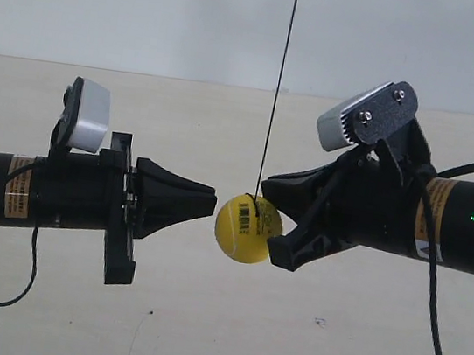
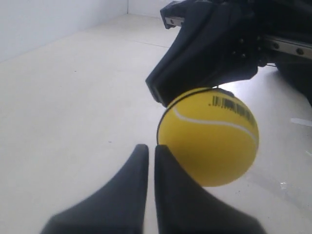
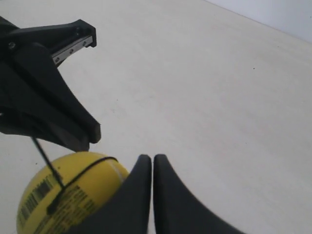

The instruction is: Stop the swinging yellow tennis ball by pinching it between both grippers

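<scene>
Left wrist view: the left gripper (image 2: 151, 146), black with pointed jaws, is closed to a thin slit and holds nothing.
Right wrist view: the right gripper (image 3: 149, 157), the same black pointed kind, also has its jaws together and holds nothing.
Ball: the small bright yellow tennis ball (image 2: 209, 141) hangs between the two grippers. It is just beside the left gripper's tip, contact unclear, and against the side of the right gripper's fingers.
String: a thin dark string (image 1: 281, 78) rises straight up from the ball, just ahead of the right gripper.
In the way: the right gripper's body crowds in just beyond the ball.
On the arms: silver-grey camera blocks (image 1: 87, 115) sit behind the jaws.
Cables: black cables (image 1: 430, 311) droop under the arms.
Below: a pale cream surface (image 3: 209, 87).
Behind: a white wall (image 1: 155, 7).
</scene>
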{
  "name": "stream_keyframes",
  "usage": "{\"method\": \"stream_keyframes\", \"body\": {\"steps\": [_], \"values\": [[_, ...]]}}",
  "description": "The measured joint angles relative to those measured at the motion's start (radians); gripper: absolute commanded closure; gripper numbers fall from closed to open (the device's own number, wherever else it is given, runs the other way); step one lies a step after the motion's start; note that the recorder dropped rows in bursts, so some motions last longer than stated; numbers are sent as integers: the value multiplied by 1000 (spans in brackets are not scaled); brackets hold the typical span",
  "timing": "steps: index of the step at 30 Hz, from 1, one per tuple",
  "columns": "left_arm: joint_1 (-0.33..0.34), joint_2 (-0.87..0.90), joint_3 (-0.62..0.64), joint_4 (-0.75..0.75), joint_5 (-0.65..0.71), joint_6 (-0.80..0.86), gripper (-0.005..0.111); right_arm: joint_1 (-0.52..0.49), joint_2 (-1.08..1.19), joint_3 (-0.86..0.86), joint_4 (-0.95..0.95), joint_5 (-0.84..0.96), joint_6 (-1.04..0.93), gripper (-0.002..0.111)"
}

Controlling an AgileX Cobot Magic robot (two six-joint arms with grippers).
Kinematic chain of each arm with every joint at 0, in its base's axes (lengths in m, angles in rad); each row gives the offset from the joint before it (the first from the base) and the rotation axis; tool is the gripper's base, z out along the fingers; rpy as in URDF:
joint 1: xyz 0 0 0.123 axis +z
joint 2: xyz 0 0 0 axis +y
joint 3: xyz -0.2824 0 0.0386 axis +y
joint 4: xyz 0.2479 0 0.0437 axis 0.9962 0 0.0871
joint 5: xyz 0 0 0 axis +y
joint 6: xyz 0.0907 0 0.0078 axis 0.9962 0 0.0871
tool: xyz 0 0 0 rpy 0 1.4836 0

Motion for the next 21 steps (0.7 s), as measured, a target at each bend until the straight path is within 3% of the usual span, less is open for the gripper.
{"method": "stream_keyframes", "body": {"steps": [12,21], "values": [[0,0,0,4,0,0,102,0,-99,0,-2,207,19,108],[0,0,0,4,0,0,102,0,-151,56,-7,150,38,108]]}}
